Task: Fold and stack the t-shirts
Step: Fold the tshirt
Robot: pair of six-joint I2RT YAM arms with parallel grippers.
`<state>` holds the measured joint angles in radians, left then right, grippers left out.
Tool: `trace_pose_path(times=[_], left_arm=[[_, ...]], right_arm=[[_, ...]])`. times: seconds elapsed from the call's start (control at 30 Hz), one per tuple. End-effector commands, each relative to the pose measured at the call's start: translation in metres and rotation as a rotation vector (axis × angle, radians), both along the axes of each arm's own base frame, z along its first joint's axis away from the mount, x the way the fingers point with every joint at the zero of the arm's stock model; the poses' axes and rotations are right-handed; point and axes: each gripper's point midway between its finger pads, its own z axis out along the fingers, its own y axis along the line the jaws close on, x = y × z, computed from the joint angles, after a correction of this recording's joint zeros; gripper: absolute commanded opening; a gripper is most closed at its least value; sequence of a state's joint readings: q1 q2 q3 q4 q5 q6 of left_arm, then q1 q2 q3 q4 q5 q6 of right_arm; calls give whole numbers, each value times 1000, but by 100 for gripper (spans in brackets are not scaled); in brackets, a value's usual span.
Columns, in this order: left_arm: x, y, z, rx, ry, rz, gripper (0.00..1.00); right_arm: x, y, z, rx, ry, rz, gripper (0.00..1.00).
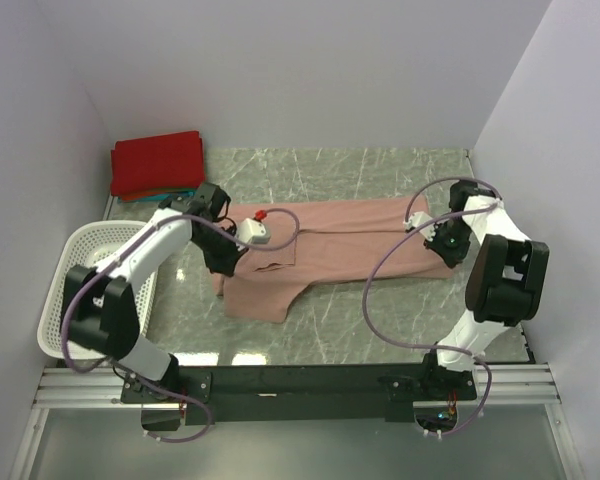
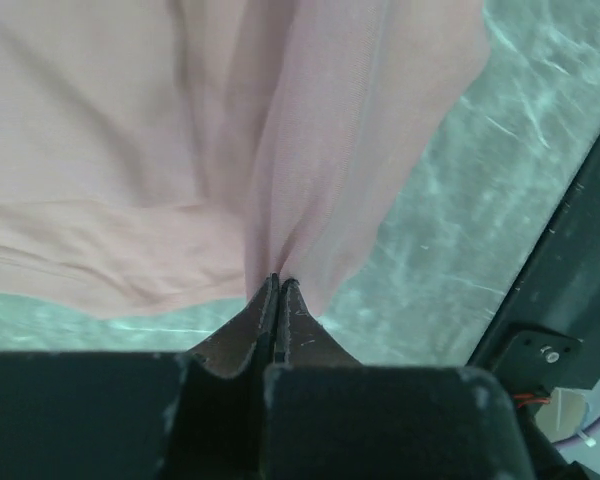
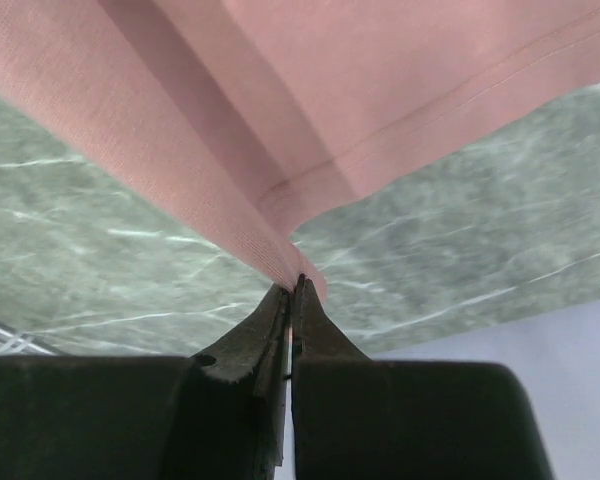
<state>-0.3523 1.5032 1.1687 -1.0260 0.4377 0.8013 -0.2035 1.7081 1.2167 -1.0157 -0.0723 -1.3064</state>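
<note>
Dusty-pink cloth: the pink t-shirt [image 1: 330, 245] lies in a long band across the counter [image 1: 380, 320], stretched between the two claws.

Left claw [image 2: 279, 284]: jaws together, clamped on a pinch of the pink cloth at the band's left end. From the tips the fabric fans away in soft pleats. Green marbled counter shows to the right of the tips and in a thin strip to their left. A wider flap of the same shirt lies on the counter on the near side of this claw.

Right claw [image 3: 298, 284]: jaws together, clamped on a folded edge at the band's right end. Two layers meet at the tips. A stitched hem runs away from the tips, up and to the right. The counter is visible on both sides of the pinch.

Whether either pinched end is lifted clear of the counter cannot be told from the overhead view.

Red t-shirt [image 1: 158, 162]: folded, beyond the left claw and to its left, well apart from it. A teal t-shirt [image 1: 185, 193] shows as a sliver under its near edge.

White perforated basket [image 1: 65, 300]: left of the left claw and nearer, beside that arm, at the counter's left edge.
</note>
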Motion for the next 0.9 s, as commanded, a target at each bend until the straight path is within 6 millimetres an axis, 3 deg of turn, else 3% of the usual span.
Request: trace_pose_path(times=[0.0, 0.17, 0.47, 0.87], left_arm=[[29, -5, 12, -28, -15, -6, 1], [74, -10, 22, -17, -30, 4, 1], [120, -9, 1, 34, -13, -5, 1], [141, 11, -18, 53, -4, 31, 1]], right_arm=[[15, -4, 5, -9, 10, 6, 0], [34, -6, 1, -17, 17, 12, 0], [60, -3, -2, -13, 12, 10, 0], [83, -2, -10, -28, 10, 11, 0]])
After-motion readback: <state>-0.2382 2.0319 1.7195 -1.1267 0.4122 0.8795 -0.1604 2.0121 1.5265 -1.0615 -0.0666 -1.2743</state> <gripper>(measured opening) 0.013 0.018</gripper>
